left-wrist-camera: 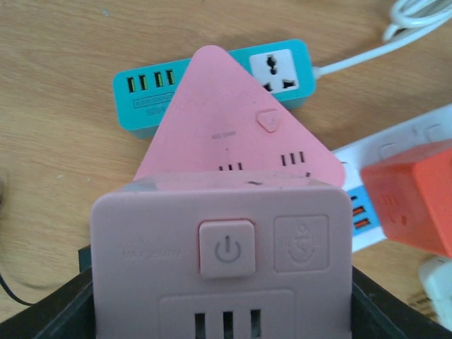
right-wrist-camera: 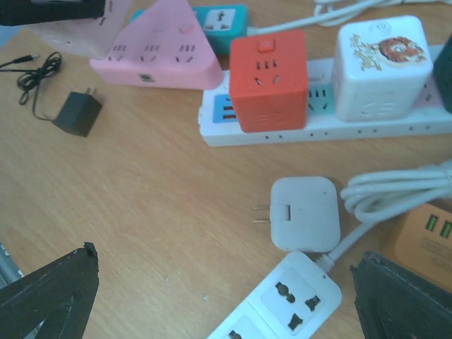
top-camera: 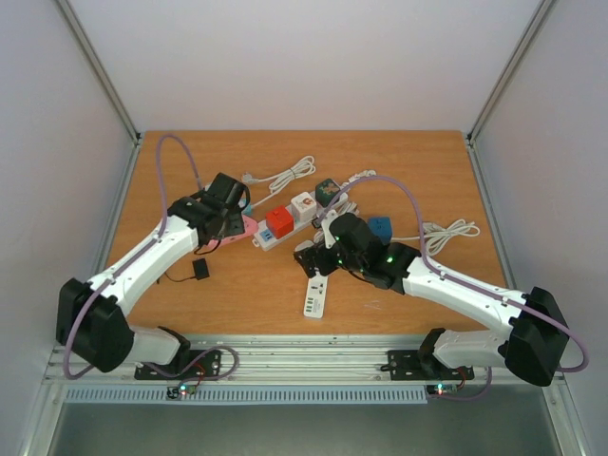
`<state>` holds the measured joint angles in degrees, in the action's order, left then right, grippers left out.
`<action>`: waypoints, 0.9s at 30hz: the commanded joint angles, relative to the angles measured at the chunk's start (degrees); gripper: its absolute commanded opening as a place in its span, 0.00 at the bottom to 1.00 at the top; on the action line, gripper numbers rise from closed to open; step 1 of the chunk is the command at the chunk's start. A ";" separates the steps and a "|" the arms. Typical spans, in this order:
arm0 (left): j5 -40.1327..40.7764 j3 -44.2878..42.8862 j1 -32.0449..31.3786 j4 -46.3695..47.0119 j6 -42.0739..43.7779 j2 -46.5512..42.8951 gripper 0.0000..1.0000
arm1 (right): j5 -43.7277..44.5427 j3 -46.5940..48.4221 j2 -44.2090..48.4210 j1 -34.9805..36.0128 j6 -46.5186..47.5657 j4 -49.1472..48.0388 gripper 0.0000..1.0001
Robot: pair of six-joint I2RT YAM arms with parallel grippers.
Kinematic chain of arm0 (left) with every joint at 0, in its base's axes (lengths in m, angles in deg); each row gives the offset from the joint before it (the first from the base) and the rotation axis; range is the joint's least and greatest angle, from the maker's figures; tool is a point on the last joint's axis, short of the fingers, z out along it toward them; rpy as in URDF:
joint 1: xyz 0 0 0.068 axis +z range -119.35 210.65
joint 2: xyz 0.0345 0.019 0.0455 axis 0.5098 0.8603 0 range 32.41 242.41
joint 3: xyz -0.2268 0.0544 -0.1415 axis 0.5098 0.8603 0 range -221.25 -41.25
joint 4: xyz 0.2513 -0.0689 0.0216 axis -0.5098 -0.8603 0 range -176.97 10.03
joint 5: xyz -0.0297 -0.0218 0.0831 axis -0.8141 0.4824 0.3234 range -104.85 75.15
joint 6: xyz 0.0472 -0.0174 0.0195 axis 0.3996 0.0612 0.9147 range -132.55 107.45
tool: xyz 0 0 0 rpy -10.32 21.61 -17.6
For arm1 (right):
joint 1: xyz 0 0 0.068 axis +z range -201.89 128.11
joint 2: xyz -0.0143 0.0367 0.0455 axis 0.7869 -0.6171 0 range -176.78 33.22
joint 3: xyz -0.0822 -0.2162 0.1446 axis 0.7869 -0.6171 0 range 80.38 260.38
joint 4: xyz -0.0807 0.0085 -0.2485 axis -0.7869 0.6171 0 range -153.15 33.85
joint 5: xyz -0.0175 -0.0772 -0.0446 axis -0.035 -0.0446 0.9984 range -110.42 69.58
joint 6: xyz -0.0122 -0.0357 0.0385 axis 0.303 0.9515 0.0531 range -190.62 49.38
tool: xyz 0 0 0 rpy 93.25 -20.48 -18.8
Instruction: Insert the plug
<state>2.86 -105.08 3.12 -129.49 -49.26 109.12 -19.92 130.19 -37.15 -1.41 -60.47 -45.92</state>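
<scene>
A white plug [right-wrist-camera: 305, 213] lies flat on the table with its two prongs pointing left. Just in front of it is the end of a white power strip [right-wrist-camera: 293, 300] with free sockets, its cord curling off to the right. My right gripper [right-wrist-camera: 226, 296] hovers open over both, holding nothing; it is at the table's middle [top-camera: 318, 250]. My left gripper [left-wrist-camera: 222, 314] is shut on a pink socket block [left-wrist-camera: 222, 233] with a power button. A pink triangular socket piece [left-wrist-camera: 226, 120] lies just beyond it.
A long white strip [right-wrist-camera: 318, 123] carries a red cube [right-wrist-camera: 268, 78] and a white printed cube [right-wrist-camera: 381, 63]. A teal strip [left-wrist-camera: 212, 81] lies behind the pink pieces. A black adapter [right-wrist-camera: 75, 113] with a thin wire sits to the left, and an orange socket block [right-wrist-camera: 427, 236] to the right.
</scene>
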 commanded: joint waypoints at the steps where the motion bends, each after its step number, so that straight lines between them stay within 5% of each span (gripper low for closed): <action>1: 4.50 -1.74 0.45 2.71 0.53 2.44 0.36 | 3.47 -0.90 0.98 0.23 -2.77 2.11 0.98; 27: 0.85 5.34 5.70 6.72 0.50 3.78 0.33 | 1.71 0.38 -2.48 0.22 -3.03 3.92 0.97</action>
<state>3.82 -100.23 7.78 -126.21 -48.10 113.64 -17.69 129.51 -39.27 -1.41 -62.89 -42.92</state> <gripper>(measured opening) 0.640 0.972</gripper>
